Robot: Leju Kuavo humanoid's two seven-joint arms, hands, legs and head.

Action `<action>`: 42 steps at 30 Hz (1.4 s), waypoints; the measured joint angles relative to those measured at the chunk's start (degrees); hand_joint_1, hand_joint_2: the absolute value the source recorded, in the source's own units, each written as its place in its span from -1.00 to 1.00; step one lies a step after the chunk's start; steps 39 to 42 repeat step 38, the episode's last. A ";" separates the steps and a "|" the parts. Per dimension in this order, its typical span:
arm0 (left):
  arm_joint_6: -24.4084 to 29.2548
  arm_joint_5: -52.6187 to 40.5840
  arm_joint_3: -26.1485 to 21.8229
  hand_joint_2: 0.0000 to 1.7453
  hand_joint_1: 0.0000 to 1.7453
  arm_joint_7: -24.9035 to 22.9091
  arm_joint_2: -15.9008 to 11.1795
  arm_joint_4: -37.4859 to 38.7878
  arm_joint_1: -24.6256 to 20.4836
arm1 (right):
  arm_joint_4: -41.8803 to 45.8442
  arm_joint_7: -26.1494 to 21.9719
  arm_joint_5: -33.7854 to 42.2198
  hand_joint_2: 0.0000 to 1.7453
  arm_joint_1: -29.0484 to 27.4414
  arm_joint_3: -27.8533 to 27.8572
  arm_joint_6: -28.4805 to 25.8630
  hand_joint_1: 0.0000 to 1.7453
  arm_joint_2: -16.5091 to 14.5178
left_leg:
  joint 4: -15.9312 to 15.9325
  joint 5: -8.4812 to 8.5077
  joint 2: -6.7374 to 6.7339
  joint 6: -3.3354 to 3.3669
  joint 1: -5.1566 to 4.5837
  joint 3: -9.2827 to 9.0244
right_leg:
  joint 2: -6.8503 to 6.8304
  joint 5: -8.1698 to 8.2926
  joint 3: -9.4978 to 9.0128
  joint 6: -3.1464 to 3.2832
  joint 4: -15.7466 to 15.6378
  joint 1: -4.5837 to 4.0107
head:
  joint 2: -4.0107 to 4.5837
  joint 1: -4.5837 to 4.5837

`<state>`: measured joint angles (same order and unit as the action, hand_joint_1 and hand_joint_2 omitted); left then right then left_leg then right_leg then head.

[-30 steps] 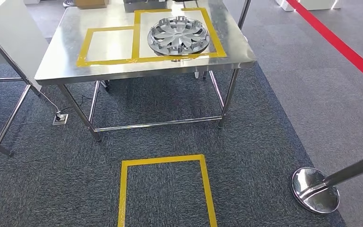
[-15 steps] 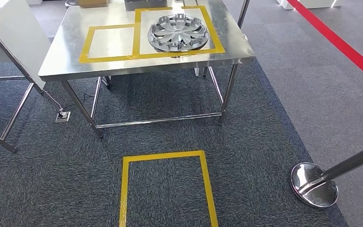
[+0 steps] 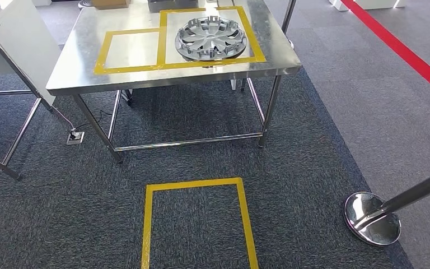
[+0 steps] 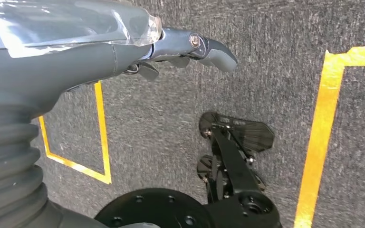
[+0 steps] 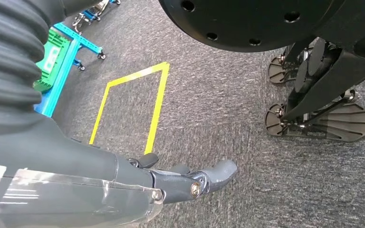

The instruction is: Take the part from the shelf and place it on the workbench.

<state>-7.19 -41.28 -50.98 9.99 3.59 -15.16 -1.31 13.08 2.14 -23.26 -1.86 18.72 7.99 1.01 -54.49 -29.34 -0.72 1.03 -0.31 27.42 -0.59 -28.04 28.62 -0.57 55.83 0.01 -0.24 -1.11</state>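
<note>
You saw both hands hanging low over the dark carpet, the left hand (image 4: 190,50) and the right hand (image 5: 190,183) each holding nothing, fingers a little apart. Far ahead of them stood the workbench (image 3: 78,73), one steel table. On it lay one part (image 3: 211,37), a round silver wheel cover with spokes, inside the larger of two yellow tape squares (image 3: 173,63).
</note>
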 joint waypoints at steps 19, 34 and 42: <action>4.24 24.34 28.58 -1.00 -1.00 -5.69 -1.78 -4.05 5.18 | 4.60 -1.19 13.65 -1.00 -3.40 -10.24 -4.56 -1.00 -0.34 | -0.11 -0.01 0.01 0.01 -0.11 0.09 | 0.00 0.03 0.05 -0.04 0.00 0.15 | 0.00 -0.01; 7.16 40.95 47.00 -1.00 -1.00 -9.60 -2.91 -6.49 8.47 | 7.73 -1.93 22.95 -1.00 -5.56 -16.81 -7.82 -1.00 -0.79 | -0.11 -0.01 0.01 0.01 -0.11 0.10 | 0.00 0.03 0.06 -0.04 0.00 0.15 | 0.00 -0.01; 7.27 41.24 48.16 -1.00 -1.00 -9.76 -3.02 -6.73 8.63 | 8.00 -1.94 23.04 -1.00 -5.68 -17.31 -7.92 -1.00 -0.81 | -0.11 -0.01 0.01 0.01 -0.11 0.10 | 0.00 0.03 0.06 -0.04 0.00 0.15 | 0.00 -0.01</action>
